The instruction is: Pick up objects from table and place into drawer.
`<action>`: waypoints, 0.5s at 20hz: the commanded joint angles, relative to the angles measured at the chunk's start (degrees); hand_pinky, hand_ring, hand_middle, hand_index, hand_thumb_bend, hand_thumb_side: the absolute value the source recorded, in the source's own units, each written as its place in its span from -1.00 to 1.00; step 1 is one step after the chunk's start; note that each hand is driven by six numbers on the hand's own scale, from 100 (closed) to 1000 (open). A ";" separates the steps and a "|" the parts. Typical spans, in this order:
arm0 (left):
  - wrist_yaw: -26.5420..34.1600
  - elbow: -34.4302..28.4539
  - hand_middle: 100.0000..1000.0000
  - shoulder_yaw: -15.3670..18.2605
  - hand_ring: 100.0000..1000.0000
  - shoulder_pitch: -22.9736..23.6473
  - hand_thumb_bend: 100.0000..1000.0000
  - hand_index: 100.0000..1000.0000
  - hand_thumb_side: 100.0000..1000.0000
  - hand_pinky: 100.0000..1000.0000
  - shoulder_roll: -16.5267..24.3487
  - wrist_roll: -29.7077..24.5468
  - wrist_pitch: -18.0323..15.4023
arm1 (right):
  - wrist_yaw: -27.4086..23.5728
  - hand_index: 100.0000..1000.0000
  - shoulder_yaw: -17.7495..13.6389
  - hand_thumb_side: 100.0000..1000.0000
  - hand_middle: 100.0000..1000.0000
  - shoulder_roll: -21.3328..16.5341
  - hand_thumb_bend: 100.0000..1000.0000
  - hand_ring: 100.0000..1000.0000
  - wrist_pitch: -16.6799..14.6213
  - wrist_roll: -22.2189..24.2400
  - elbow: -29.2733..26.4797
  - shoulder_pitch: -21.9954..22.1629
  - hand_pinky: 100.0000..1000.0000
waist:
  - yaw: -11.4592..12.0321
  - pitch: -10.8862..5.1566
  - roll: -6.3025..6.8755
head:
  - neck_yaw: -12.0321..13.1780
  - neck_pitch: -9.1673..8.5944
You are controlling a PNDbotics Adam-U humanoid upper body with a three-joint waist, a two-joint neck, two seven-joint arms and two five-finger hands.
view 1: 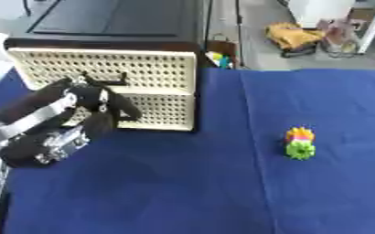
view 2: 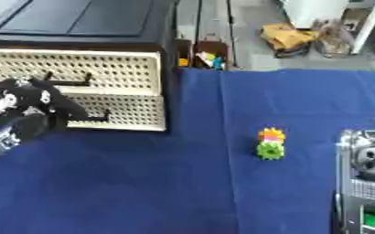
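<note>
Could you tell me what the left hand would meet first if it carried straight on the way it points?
Probably the upper drawer front of the cream drawer unit; the left hand already looks very close, though depth is unclear.

Before me: a table under a dark blue cloth point(view 1: 222, 183), creased lengthwise near centre. Beyond its far edge, at my twelve to one o'clock: grey floor point(view 1: 259, 45); a yellow bundle point(view 1: 291, 36) at one o'clock; a white cabinet point(view 2: 318, 11) behind it.
</note>
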 commanded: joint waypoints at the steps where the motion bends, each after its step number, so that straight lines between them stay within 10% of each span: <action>1: -0.72 -0.73 -0.48 2.78 -0.85 -1.66 -1.00 0.52 1.00 -1.00 3.28 -0.55 -3.04 | -0.03 0.51 -0.11 1.00 -0.10 -0.47 -1.00 -0.05 0.22 -0.16 -0.87 -0.28 0.22 | 0.36 -1.42 0.32 | -0.36 -0.40; 10: -17.49 -0.73 -1.00 3.03 -1.00 -5.90 -1.00 0.88 0.84 -1.00 13.69 10.32 4.83 | 0.04 0.50 0.17 1.00 -0.10 -0.69 -1.00 -0.04 0.25 0.08 -0.87 0.87 0.22 | 1.35 -2.64 1.07 | -1.05 0.41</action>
